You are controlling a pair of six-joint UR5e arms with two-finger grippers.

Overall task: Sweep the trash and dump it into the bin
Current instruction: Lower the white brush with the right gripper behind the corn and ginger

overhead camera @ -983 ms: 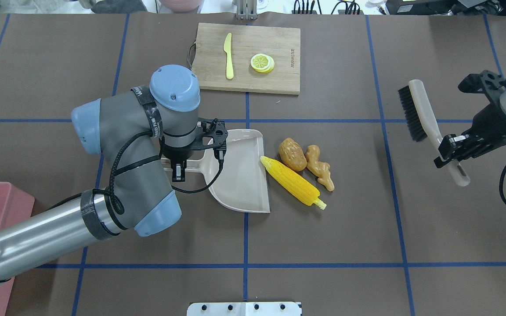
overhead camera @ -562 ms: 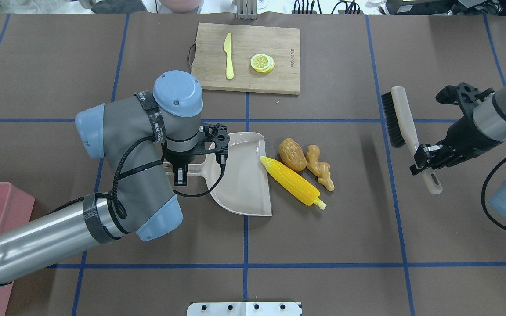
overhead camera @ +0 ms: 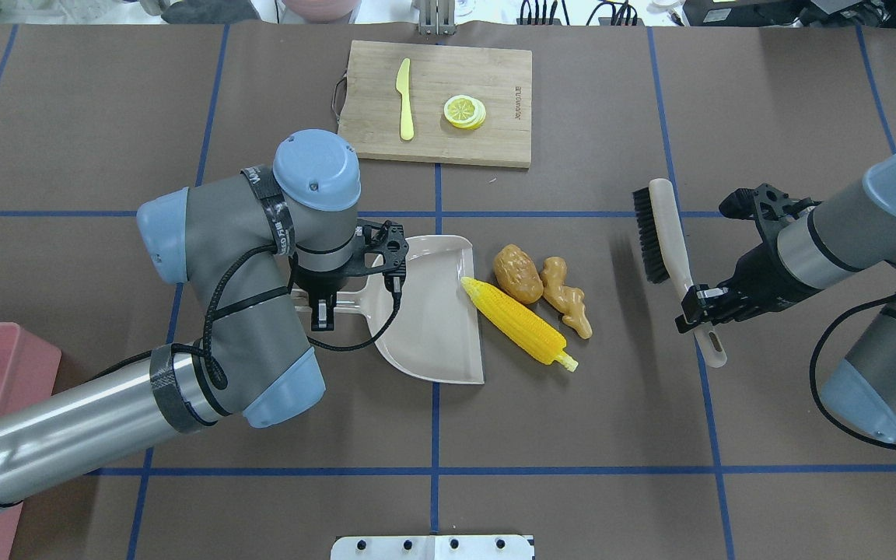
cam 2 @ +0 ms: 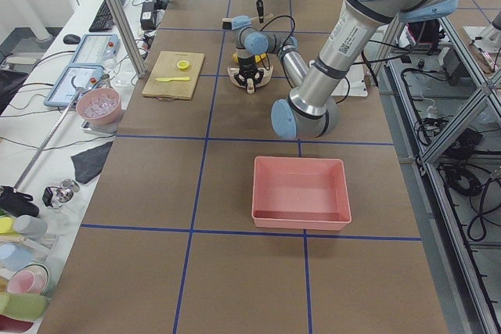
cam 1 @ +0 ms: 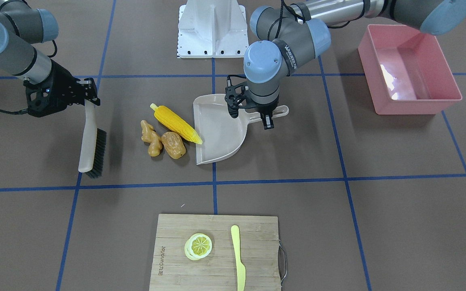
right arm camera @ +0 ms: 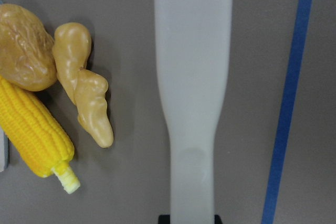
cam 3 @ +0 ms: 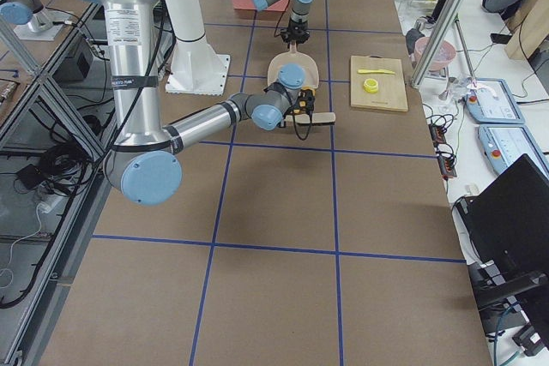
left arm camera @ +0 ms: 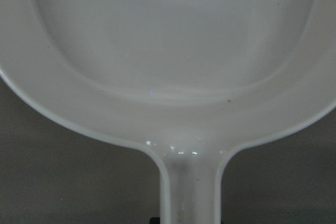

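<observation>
Brown paper taped in a blue grid covers the table (overhead camera: pixel 572 420), where the left gripper (overhead camera: pixel 323 306) is clamped on the handle of a beige dustpan (overhead camera: pixel 436 311). A corn cob (overhead camera: pixel 516 321) lies against the dustpan's open lip, with the potato (overhead camera: pixel 518 273) and ginger root (overhead camera: pixel 566 298) just beyond. Farther out on that side, the right gripper (overhead camera: pixel 698 307) is closed on a hand brush (overhead camera: pixel 666 233). The pink bin (cam 1: pixel 409 76) stands well off on the dustpan's handle side.

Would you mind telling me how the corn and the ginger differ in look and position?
The corn is bright yellow with rows of kernels; the ginger is tan and knobbly. The corn is longer than the ginger. The corn's tip reaches the dustpan's lip, while the ginger lies farther off, beyond the potato. Both lie on the table, neither inside the dustpan.
</observation>
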